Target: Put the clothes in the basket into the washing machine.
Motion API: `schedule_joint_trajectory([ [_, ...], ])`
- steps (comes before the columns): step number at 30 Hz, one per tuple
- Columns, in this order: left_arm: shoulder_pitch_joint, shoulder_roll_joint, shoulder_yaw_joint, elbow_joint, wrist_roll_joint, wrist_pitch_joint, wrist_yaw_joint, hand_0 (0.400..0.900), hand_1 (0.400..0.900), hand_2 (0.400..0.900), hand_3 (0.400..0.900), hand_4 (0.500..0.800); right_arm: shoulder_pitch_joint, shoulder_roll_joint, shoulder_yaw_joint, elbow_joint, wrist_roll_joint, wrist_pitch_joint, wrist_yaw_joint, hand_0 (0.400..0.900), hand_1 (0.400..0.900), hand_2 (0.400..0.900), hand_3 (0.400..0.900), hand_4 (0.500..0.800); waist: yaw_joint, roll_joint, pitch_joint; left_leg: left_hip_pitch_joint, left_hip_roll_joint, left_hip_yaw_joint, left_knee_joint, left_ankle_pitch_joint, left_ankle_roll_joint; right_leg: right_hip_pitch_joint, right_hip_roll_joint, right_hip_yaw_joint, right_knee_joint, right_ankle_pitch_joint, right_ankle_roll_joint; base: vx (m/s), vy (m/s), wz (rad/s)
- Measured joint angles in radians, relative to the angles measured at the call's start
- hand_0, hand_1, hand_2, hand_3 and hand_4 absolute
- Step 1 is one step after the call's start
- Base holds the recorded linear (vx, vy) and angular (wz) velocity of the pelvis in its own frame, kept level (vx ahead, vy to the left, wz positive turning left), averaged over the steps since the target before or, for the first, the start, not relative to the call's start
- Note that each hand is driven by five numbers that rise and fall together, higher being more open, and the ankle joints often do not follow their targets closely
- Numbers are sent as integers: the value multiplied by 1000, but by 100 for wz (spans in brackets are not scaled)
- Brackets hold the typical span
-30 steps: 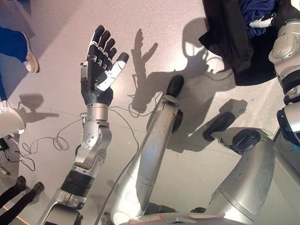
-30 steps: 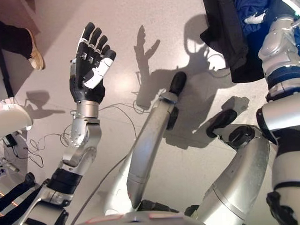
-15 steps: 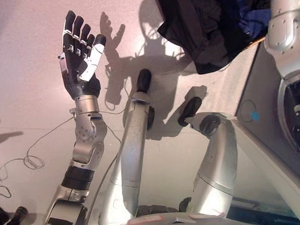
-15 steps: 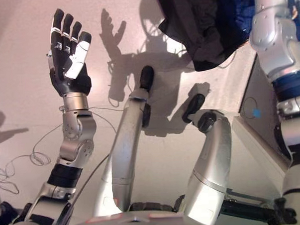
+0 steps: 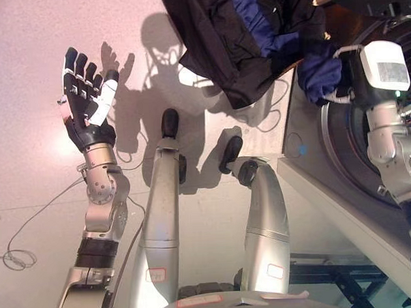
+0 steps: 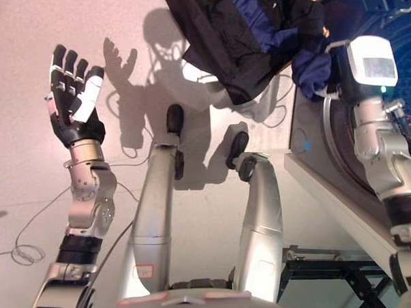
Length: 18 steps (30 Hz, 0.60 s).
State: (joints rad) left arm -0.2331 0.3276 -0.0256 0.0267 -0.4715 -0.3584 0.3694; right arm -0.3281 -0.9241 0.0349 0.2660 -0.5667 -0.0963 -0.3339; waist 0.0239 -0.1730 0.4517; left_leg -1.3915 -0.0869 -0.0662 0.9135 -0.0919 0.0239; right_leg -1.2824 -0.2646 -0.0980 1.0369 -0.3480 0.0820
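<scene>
The right hand is closed on the black and blue clothes. The clothes hang from it, beside the washing machine. The left hand is raised, fingers straight and apart.

Pale smooth floor; dark metal frame low on floor, lower right.

The clothes, a bundle of black and blue fabric, hung in folds above the floor, just beside the washing machine, whose dark round opening faced them.
</scene>
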Motion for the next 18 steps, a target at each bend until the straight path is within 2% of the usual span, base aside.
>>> schedule_joint_trajectory([
  [2, -1, 0, 7, 2, 0, 9, -7, 900, 900, 900, 900, 800, 53, -1, -36, 4, -17, 1, 14, 400, 400, 400, 400, 500, -7, -2, -1, 3, 4, 1, 0, 0, 1, 6, 4, -1, -8, 10, 7, -20, 19, -9],
  [8, -2, 2, 33, 7, 1, 12, -33, 900, 900, 900, 900, 800, 44, -44, -5, 163, -161, 15, 37, 400, 400, 400, 400, 500, -12, -8, -5, 28, 17, 4, -4, -4, 6, 36, 18, 0, -33, 22, 14, -14, 8, -6],
  [12, -3, 18, 32, 12, 1, 12, -47, 900, 900, 900, 900, 800, -70, -78, 156, 415, -234, 46, 62, 400, 400, 400, 400, 500, 0, -23, -15, 30, 21, 4, -13, 0, 5, 38, 20, -2, -44, 28, 11, 0, 0, 0],
  [18, -10, 41, 19, 28, 2, 27, -57, 900, 900, 900, 900, 800, -252, -60, 388, 663, -285, 54, 73, 400, 400, 400, 400, 500, 8, -23, -15, 58, 22, 8, -23, 1, 6, 61, 20, 1, -48, 30, 12, 0, 0, 0],
])
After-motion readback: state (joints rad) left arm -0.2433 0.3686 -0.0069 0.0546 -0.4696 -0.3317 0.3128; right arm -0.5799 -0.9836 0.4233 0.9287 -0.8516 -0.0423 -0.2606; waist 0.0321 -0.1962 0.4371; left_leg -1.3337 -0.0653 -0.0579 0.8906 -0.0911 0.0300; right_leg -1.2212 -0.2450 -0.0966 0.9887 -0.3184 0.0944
